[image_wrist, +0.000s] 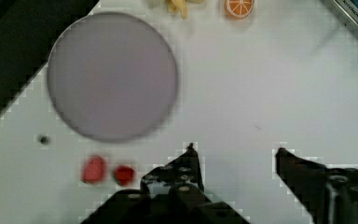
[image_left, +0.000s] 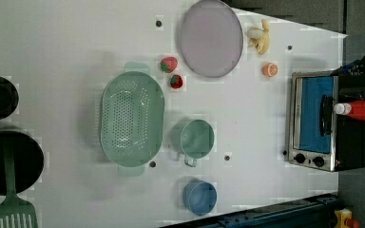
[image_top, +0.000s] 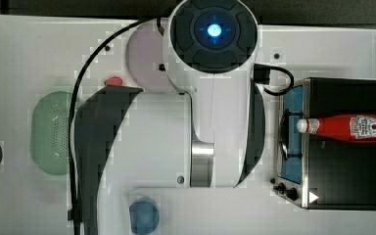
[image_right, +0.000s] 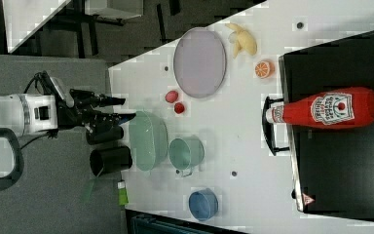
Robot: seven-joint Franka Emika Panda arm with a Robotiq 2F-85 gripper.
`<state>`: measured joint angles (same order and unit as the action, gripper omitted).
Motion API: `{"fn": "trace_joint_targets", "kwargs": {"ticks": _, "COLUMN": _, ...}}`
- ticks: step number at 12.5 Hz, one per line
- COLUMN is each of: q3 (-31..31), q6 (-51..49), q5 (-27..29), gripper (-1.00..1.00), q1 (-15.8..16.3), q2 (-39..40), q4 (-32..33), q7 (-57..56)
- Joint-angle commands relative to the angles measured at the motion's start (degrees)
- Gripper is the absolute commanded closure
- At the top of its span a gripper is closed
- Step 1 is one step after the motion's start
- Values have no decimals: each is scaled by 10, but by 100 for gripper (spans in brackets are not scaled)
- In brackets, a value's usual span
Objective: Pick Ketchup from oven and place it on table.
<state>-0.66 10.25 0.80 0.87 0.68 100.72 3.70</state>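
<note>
1. Ketchup [image_right: 327, 109] lies on its side on the black top of the oven [image_right: 341, 161], white cap pointing past the oven's front edge toward the gripper's side of the desk, well apart from the gripper.
2. Desk [image_left: 66, 42], white with small dark holes, carries everything; the gripper [image_right: 121, 109] hangs above it, fingers apart with nothing between them.
3. Oven stands at the desk's far end from the gripper, its blue-tinted door [image_left: 313, 114] shut and its knobs [image_left: 309, 159] at one corner.
4. Green colander [image_left: 132, 124] sits close under the gripper in the right view.
5. Lilac plate [image_wrist: 112, 77] lies ahead of the fingertips in the wrist view, beyond two strawberries [image_wrist: 94, 169].
6. Green cup [image_left: 196, 138] stands just beside the colander, on the side toward the oven.
7. Blue cup [image_left: 199, 197] sits near the desk's edge, apart from the gripper.
8. Banana [image_wrist: 177, 4] and orange half [image_wrist: 238, 7] lie past the plate, toward the oven.
</note>
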Motion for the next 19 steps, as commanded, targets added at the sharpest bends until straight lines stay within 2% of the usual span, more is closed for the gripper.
{"fn": "trace_joint_targets", "kwargs": {"ticks": 1, "q3": -28, "q6": -128, "q5": -7, "gripper": -58, "q1": 0, "q2": -232, "q4": 108, "q7": 44}}
{"fn": "trace_joint_targets", "kwargs": {"ticks": 3, "q3": -30, "q6": -124, "q5": -8, "gripper": -98, "q1": -2, "q2": -231, "q4": 108, "q7": 44}}
{"fn": "trace_joint_targets", "kwargs": {"ticks": 6, "q3": -54, "q6": -100, "q5": -13, "gripper": -100, "q1": -11, "q2": -223, "q4": 108, "q7": 44}}
{"fn": "trace_joint_targets", "kwargs": {"ticks": 10, "q3": -131, "q6": -43, "q5": -13, "gripper": -100, "q1": -32, "q2": -182, "q4": 107, "q7": 43}}
{"fn": "trace_joint_targets", "kwargs": {"ticks": 16, "q3": -270, "q6": 83, "q5": -13, "gripper": -100, "q1": -39, "q2": -79, "q4": 102, "q7": 33}}
{"fn": "trace_joint_targets", "kwargs": {"ticks": 19, "q3": -317, "q6": 138, "q5": -13, "gripper": -100, "q1": -40, "q2": -5, "q4": 77, "q7": 33}}
